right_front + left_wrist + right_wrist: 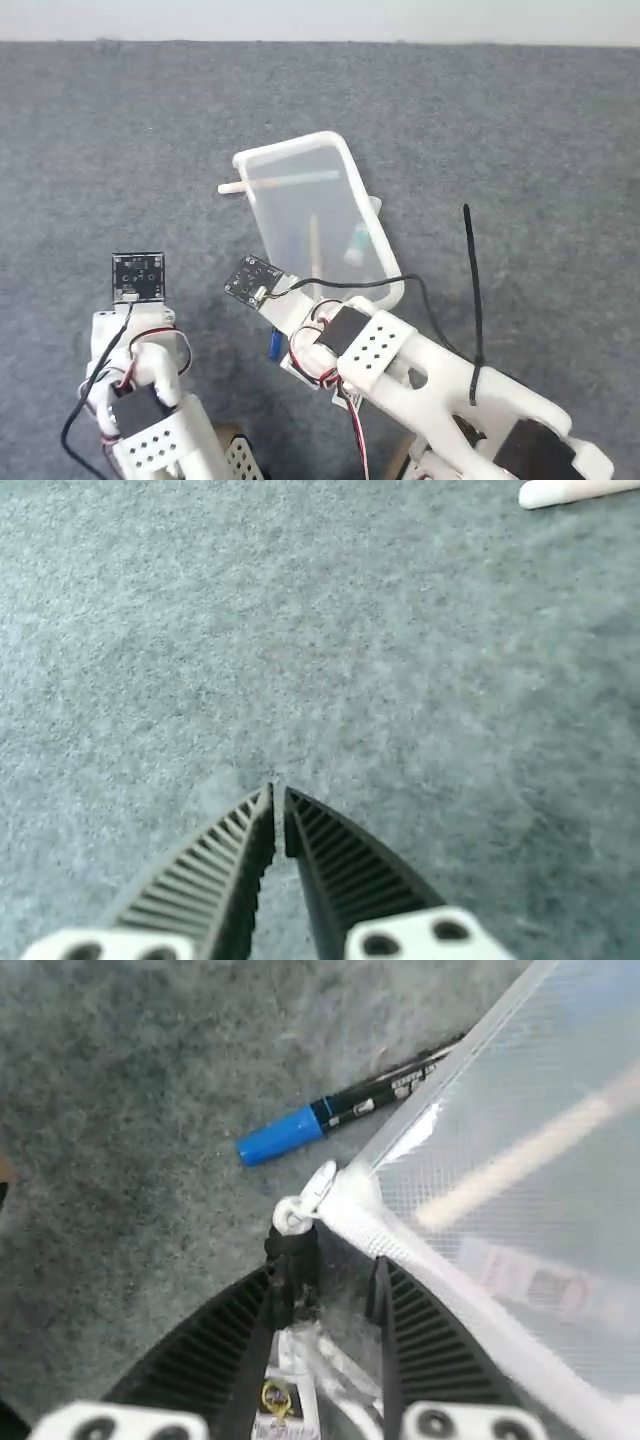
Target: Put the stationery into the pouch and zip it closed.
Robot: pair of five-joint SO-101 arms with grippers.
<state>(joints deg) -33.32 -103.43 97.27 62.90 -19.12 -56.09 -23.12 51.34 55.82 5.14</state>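
A translucent white pouch (300,200) lies tilted at the middle of the grey carpet, with a wooden pencil (314,245) and other pens showing through it. A pale stick end (232,187) pokes out past its far left side. My right gripper (335,1260) is part open at the pouch's (520,1160) near corner, by the white zipper pull (305,1200). A blue-capped marker (300,1132) lies on the carpet outside, its body running under the pouch edge. My left gripper (278,792) is shut and holds nothing, hovering over bare carpet to the left of the pouch.
Grey carpet (520,150) covers the whole surface up to a pale wall at the back. The left arm (140,390) stands at the near left, the right arm (420,370) at the near middle with a black cable (472,280) along it.
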